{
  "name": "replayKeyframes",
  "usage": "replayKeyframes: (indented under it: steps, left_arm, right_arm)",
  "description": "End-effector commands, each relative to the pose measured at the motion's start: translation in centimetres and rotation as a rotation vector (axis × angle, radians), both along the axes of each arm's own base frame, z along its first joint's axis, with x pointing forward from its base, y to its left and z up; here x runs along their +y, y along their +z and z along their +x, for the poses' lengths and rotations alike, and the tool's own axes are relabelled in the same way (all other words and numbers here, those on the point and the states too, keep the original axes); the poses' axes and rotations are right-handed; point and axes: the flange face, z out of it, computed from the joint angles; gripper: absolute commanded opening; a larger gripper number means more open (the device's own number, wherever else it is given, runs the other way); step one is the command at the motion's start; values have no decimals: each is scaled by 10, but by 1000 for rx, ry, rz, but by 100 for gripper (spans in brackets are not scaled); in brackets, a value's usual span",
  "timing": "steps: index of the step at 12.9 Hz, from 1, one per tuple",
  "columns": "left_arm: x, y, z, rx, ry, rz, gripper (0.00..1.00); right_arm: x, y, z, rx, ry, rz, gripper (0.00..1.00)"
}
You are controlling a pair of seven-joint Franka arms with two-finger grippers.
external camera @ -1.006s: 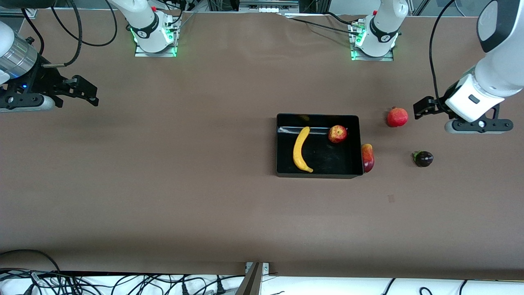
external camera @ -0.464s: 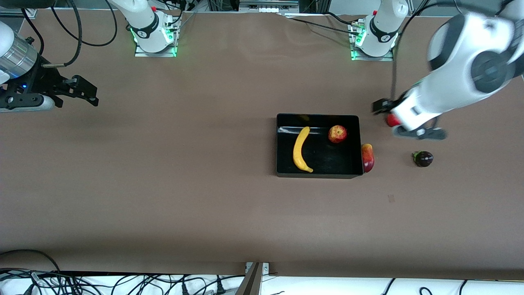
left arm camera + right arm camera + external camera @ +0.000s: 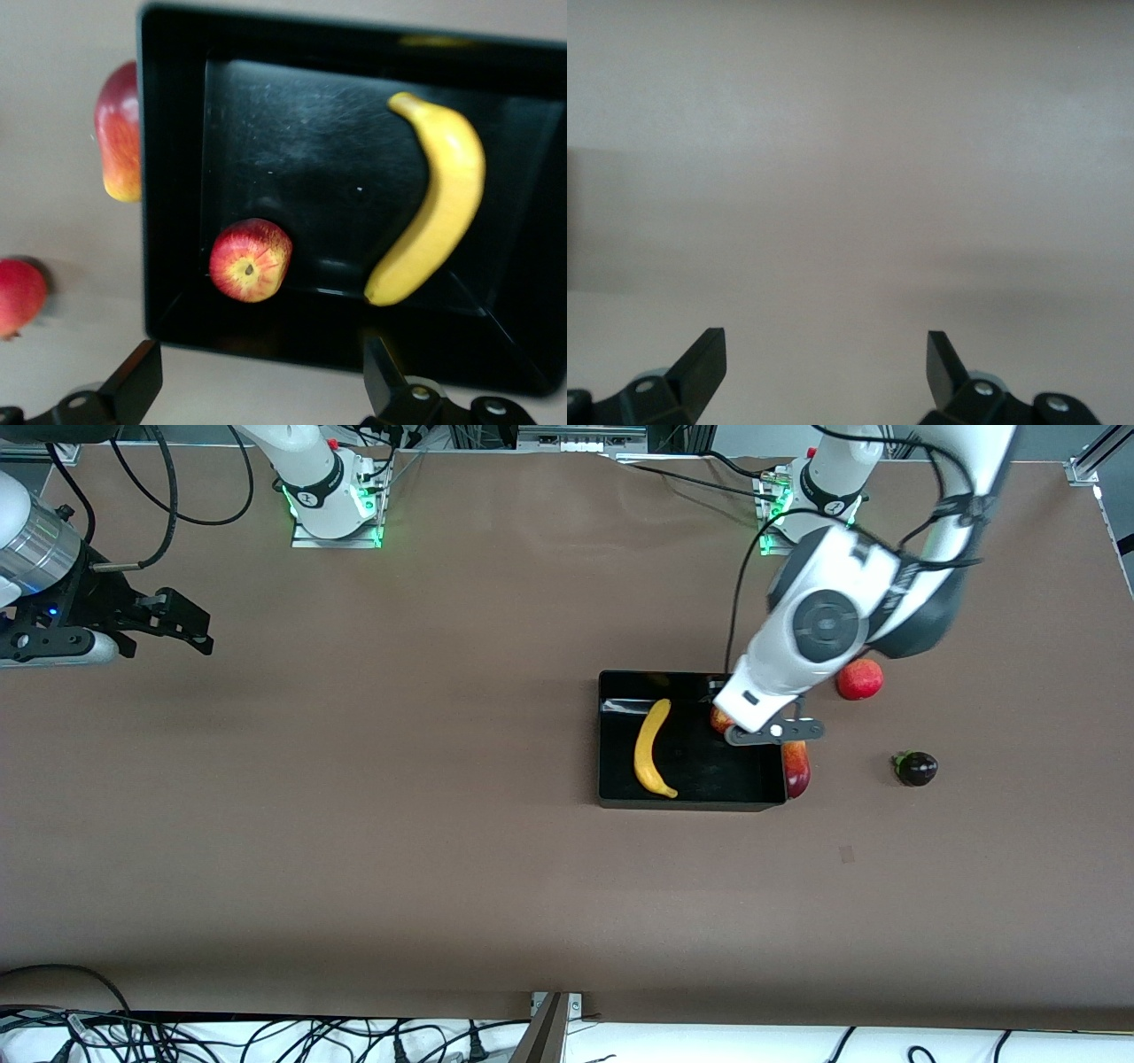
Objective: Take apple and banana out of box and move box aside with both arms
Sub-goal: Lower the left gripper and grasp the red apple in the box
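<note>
The black tray (image 3: 691,803) holds the yellow banana (image 3: 653,748) and the red-yellow apple (image 3: 250,259). My left arm hides most of the apple in the front view. My left gripper (image 3: 261,385) is open and empty, up over the tray's wall beside the apple. The mango (image 3: 796,767) lies on the table against the tray's wall toward the left arm's end. The pomegranate (image 3: 860,679) and the purple fruit (image 3: 916,768) lie farther toward that end. My right gripper (image 3: 173,622) waits open and empty over bare table at the right arm's end.
Both arm bases (image 3: 332,500) stand along the table's edge farthest from the front camera. Cables (image 3: 266,1036) hang along the edge nearest to it. The brown table (image 3: 399,824) is bare from the tray to the right arm's end.
My left arm has swung from the left arm's end of the table, past the pomegranate, to over the tray by the apple. My right arm has not moved.
</note>
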Motion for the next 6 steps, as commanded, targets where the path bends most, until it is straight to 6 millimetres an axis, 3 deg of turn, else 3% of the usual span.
replayKeyframes:
  steps: [1,3,6]
  left_arm:
    - [4,-53,-23,-25,46,54,100]
    - [14,-85,-32,-24,40,80,100]
    - [13,-100,-38,-47,79,61,100]
  right_arm:
    - [-2,5,0,-6,5,-1,100]
    - [-2,4,0,-5,5,-1,100]
    - [-2,4,0,-6,5,-1,100]
